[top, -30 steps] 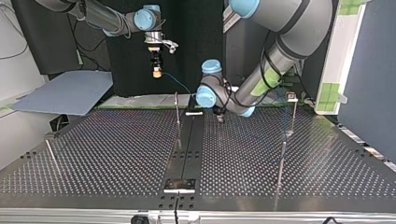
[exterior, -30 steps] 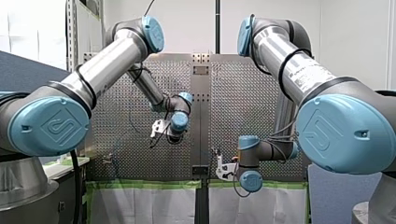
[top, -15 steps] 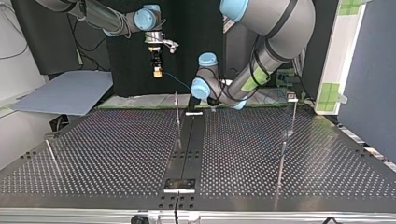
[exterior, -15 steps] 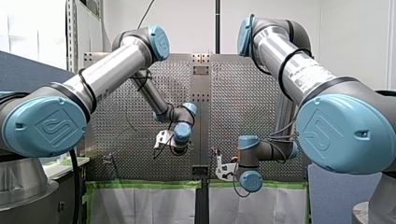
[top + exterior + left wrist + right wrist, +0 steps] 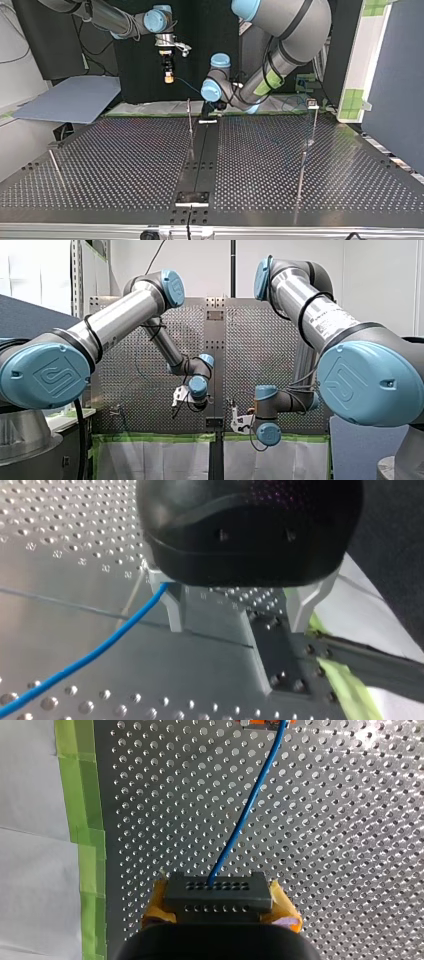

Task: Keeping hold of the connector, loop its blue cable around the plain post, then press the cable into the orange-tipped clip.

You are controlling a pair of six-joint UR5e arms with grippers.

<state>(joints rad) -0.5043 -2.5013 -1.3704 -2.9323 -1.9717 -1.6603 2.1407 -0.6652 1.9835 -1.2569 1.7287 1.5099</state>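
Observation:
My right gripper point(image 5: 218, 906) is shut, its yellow pads point(image 5: 156, 906) clamped on the dark connector point(image 5: 217, 892). From it the blue cable point(image 5: 245, 815) runs ahead over the perforated table point(image 5: 350, 845) to an orange clip point(image 5: 265, 723). In the top view this gripper point(image 5: 169, 76) hangs high above the table's far edge. My left gripper point(image 5: 240, 615) is open, with nothing between its metal fingers point(image 5: 175, 607); the cable point(image 5: 100, 650) passes the outer side of one finger. In the top view it point(image 5: 209, 106) is low at the far edge, right beside the plain post point(image 5: 190, 120).
More thin posts stand at the top view's right point(image 5: 302, 170), far right point(image 5: 314, 117) and left point(image 5: 54, 165). A dark strip point(image 5: 200, 155) runs down the table's middle. Green tape point(image 5: 80, 820) lines the table edge. A grey board point(image 5: 75, 97) lies beyond the far left corner.
My left arm has swung leftward in the top view, from right of the middle strip to beside the plain post. My right arm has held still with the connector.

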